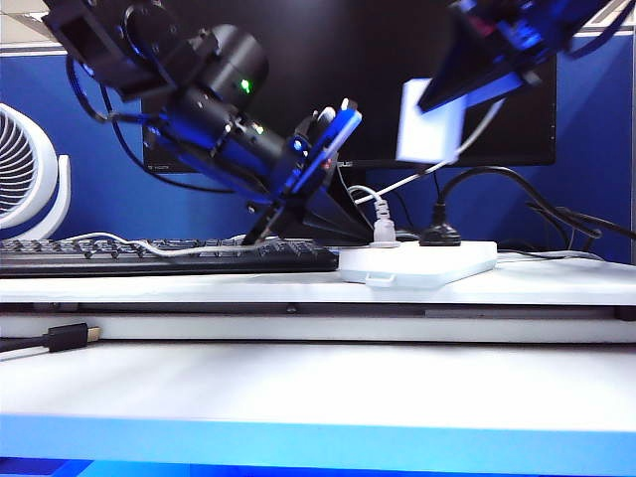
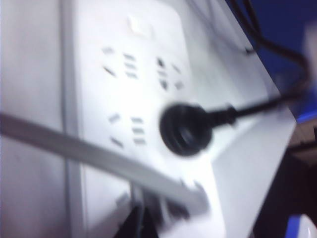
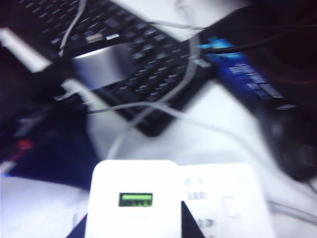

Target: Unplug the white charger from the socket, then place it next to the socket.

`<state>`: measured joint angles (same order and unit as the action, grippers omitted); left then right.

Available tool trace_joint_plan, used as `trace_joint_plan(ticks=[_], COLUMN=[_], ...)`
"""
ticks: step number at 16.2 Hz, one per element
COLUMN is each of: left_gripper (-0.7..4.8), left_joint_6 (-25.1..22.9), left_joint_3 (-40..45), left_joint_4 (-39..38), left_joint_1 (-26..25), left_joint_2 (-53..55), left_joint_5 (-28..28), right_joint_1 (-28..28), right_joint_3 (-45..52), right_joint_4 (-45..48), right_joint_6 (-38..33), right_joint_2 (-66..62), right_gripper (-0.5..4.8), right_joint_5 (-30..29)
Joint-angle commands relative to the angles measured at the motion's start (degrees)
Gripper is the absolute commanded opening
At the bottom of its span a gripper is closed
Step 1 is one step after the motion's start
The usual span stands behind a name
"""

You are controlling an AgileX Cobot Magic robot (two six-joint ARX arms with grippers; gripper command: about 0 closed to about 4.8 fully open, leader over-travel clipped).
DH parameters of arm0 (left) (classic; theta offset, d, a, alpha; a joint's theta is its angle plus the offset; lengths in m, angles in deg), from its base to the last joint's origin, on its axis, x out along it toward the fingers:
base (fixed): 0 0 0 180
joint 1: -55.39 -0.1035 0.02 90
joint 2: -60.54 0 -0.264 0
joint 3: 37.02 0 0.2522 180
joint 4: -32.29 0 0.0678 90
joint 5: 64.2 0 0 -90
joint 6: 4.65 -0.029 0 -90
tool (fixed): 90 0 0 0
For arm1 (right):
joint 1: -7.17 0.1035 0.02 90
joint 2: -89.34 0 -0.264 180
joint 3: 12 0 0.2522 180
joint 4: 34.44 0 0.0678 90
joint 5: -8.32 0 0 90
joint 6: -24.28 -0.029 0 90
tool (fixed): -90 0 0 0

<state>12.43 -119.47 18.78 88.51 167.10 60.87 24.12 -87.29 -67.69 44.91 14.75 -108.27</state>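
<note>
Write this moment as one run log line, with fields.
charger: unplugged, lifted above socket | right tool: shut on charger | left tool: low over power strip, state unclear | placing: not yet done

You've got two black arms of bulky round joint housings, the left arm (image 1: 214, 99) showing green status lights and loose black cables, its left gripper (image 1: 323, 139) with blue-edged fingers, and the right gripper (image 1: 497, 50) dark with blue trim, blurred.
</note>
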Motion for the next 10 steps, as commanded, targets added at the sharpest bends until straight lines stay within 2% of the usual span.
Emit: trace_joint_plan(ticks=[1, 3, 6, 8, 10], left_gripper=[-0.05, -0.05, -0.05, -0.05, -0.05], left_joint_6=[-2.3, -2.3, -6.4, -8.6, -8.8], left_joint_3=[-1.7, -3.3, -5.4, -5.6, -5.6], left_joint_4=[-0.2, -0.6, -4.3, -6.1, -7.0], left_joint_1=[0.3, 0.1, -0.1, -0.1, -0.1], left_joint_2=[-2.4, -3.9, -5.9, -7.3, -7.6], left_joint_5=[1.1, 1.1, 0.3, -3.0, -3.0], right_joint_1=[-2.4, -3.8, -5.4, -6.3, -6.7], right_joint_3=[-0.4, -0.4, -0.4, -0.4, -0.4], right_joint_4=[1.2, -0.3, -4.3, -5.7, -6.8], right_joint_6=[-3.0, -3.1, -3.1, -3.2, -5.9], right_joint_2=[1.7, 3.1, 5.4, 6.7, 7.5], right_gripper=[-0.01, -0.01, -0.01, -0.01, -0.01], right_joint_5=[-0.7, -0.5, -0.5, -0.3, -0.3])
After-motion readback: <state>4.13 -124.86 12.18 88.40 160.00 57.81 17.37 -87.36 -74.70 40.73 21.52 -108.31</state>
